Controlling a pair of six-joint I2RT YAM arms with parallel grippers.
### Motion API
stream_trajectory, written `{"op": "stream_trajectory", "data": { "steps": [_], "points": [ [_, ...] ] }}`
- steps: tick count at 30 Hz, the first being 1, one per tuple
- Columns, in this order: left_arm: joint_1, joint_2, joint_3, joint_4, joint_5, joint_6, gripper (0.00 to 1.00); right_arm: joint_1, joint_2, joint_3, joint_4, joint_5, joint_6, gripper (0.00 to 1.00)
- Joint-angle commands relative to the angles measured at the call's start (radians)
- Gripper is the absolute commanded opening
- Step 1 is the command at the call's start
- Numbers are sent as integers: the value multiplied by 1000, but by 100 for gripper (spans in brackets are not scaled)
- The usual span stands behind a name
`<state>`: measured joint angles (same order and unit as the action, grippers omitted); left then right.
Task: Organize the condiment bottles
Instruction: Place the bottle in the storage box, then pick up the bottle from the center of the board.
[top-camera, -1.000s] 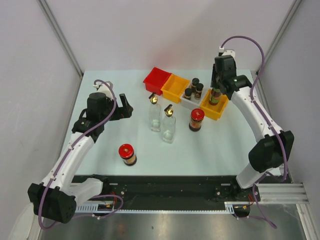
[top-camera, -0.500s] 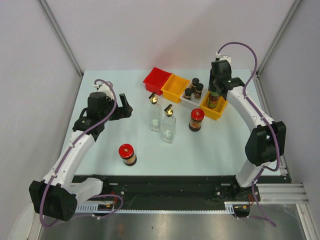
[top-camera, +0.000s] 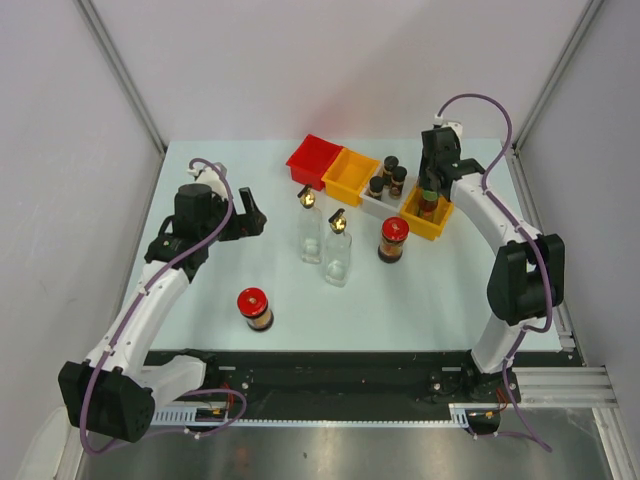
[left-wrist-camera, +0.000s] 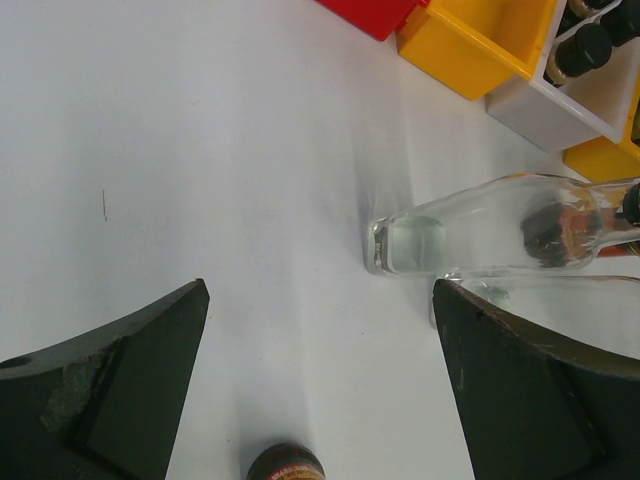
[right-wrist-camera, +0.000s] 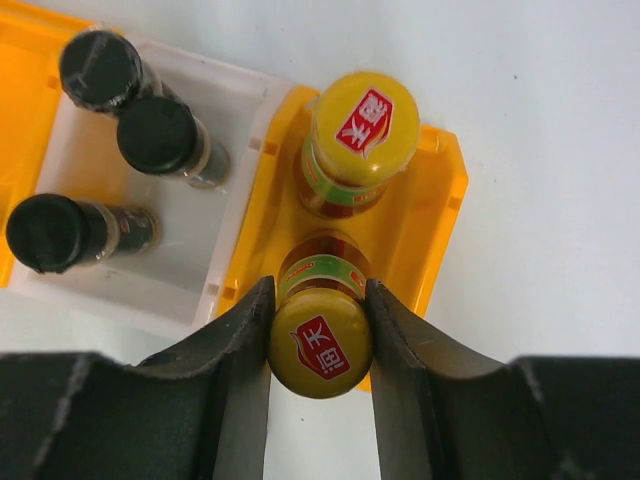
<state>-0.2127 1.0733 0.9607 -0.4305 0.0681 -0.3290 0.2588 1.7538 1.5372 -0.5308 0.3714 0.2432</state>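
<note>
Counter: carries a back row of four bins and the unsorted bottles.
Red bin and left orange bin: nothing is seen inside either; both are judged to be awaiting contents.
White bin: filled with three black-capped shakers; this group is judged done.
Right orange bin: holds the two yellow-capped sauce bottles.
Left gripper: spread wide with nothing between the fingers; held above the counter beside the glass bottles.
Right gripper: closed against both sides of the second sauce bottle's cap.
Two clear glass bottles, gold spouts: stood close together mid-counter, outside any bin; not yet sorted.
Two red-lidded jars: one just in front of the right orange bin, the other well apart near the front; not yet sorted.
First sauce bottle: stood free in the right orange bin.
Second sauce bottle: gripped over the same bin, just beside the first; whether its base is down cannot be told.
Progress, as judged: roughly half placed; four bottles left.
</note>
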Motion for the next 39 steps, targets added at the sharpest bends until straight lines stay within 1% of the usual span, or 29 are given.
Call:
{"op": "stream_trajectory", "data": {
  "steps": [1,7,10,11,13,14,16,17,20,23,25,29,32,35,36,39],
  "points": [
    [9,-24,36,-7,3,28,100,-12,-1,20,94,6,34,8],
    [9,-53,42,-17,-14,25,100,-15,7,20,78,0,51,21],
    [9,-75,53,-27,-19,24,100,-21,9,20,68,-8,56,41],
    [9,-81,56,-33,-19,22,100,-20,10,20,66,-9,57,54],
    [9,-95,67,-40,-16,22,100,-21,6,20,61,-17,61,66],
    [9,-110,72,-48,-13,22,100,-21,4,20,58,-20,59,75],
    [7,-125,79,-56,-11,21,100,-23,-7,20,57,-26,54,86],
    [7,-140,84,-68,-16,19,100,-23,-13,21,54,-35,53,95],
    [6,-168,88,-80,-4,24,100,-26,-53,23,51,-69,53,100],
    [-4,-206,87,-79,41,42,100,-29,-106,26,45,-92,59,100],
    [-17,-239,78,-62,94,65,100,-30,-151,28,31,-101,65,100],
    [-50,-280,43,44,241,76,100,-32,-220,28,5,-121,74,100],
    [-97,-266,30,116,291,81,100,-32,-269,24,-18,-143,80,100],
    [-195,-210,56,153,260,119,100,-32,-319,11,-35,-166,84,100],
    [-252,-187,70,151,221,133,100,-32,-335,5,-38,-184,84,100],
    [-325,-95,143,133,116,172,99,-30,-384,-15,-41,-228,84,100]
  ]
}}
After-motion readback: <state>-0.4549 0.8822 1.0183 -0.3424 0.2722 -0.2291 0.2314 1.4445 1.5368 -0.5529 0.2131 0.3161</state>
